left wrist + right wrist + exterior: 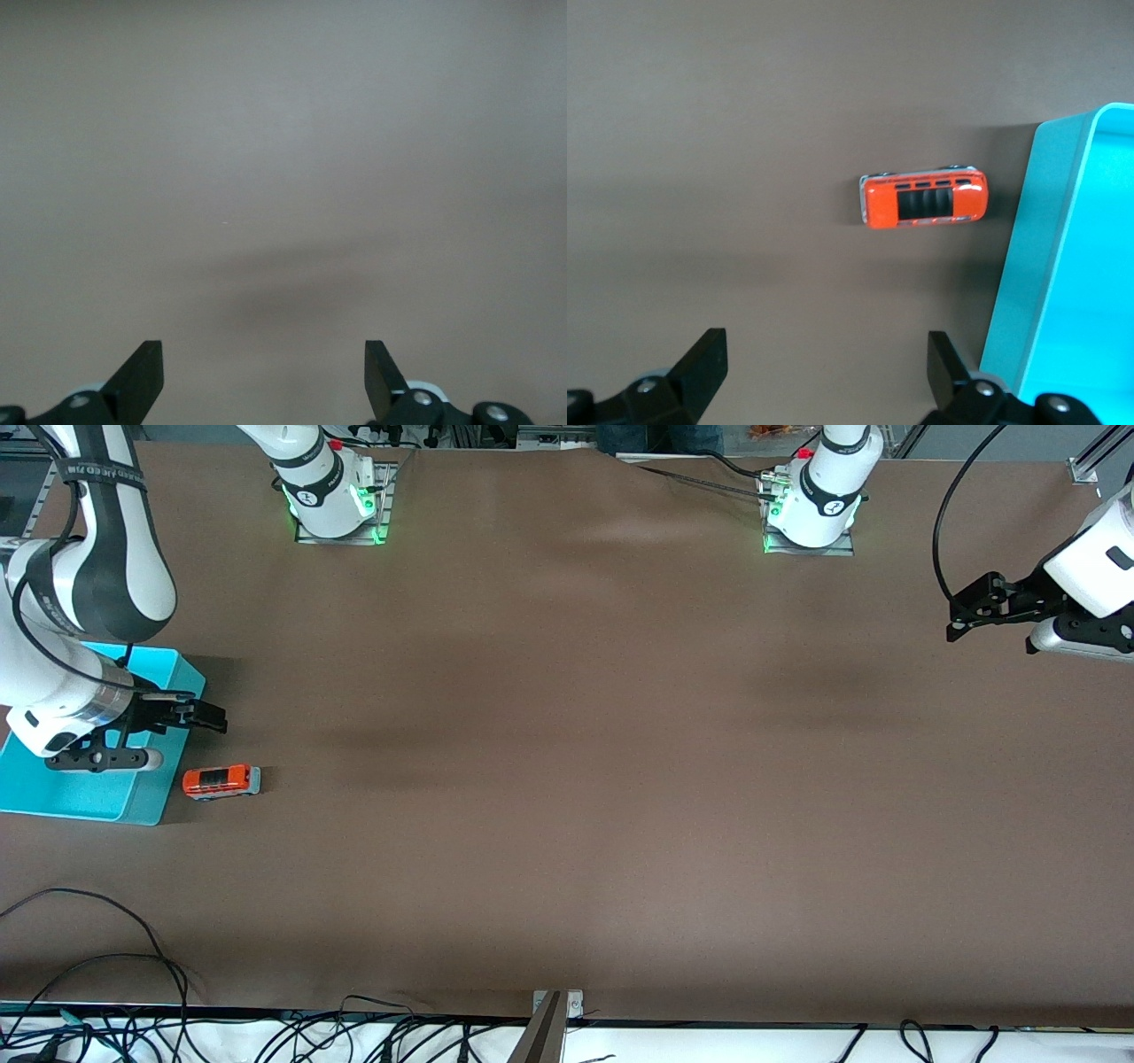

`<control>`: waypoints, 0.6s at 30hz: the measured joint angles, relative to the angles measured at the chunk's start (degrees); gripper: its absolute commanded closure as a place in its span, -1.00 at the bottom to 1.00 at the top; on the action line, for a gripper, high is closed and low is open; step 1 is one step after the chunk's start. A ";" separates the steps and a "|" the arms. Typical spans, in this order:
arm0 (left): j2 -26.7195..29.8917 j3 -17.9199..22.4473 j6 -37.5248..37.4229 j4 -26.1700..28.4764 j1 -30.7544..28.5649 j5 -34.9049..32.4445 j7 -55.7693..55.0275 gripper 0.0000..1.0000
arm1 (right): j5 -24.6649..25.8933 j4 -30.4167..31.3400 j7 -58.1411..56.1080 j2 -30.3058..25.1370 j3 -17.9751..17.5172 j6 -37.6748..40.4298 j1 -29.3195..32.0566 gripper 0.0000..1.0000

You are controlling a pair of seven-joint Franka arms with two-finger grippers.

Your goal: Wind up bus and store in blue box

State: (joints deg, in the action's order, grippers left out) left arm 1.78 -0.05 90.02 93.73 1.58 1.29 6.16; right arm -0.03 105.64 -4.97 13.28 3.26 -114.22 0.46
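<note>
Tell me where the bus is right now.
In the front view, the bus sits on the table at the right arm's end, just beside the blue box, apart from it, not held.

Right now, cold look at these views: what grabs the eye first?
The blue box at the right arm's end of the table, with the small orange bus on the brown table just beside it, not touching. The right gripper hangs open over the box's edge, above the bus; the left gripper waits open over bare table at the left arm's end.
</note>
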 measured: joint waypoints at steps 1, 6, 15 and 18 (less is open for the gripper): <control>0.00 0.04 -0.01 0.00 -0.07 0.78 -0.16 -1.00 | 0.00 0.00 -0.01 0.36 0.00 -0.42 0.19 -1.00; 0.01 0.14 -0.01 -0.40 -1.39 2.32 -0.33 -1.00 | 0.00 0.01 -0.01 1.64 0.00 -1.19 0.54 -1.00; 0.01 0.13 -0.06 -0.61 -2.29 2.32 -0.33 -1.00 | 0.00 0.37 0.29 4.74 -0.01 -4.42 0.65 -1.00; 0.01 0.07 -0.06 -0.61 -2.29 2.12 -0.33 -1.00 | 0.00 1.25 0.71 5.46 0.01 -6.37 1.13 -1.00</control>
State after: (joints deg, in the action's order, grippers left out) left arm 1.79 0.01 89.96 93.12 -0.71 3.41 5.83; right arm -0.03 106.88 -4.26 18.74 3.27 -120.59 1.59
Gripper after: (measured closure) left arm 0.000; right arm 0.000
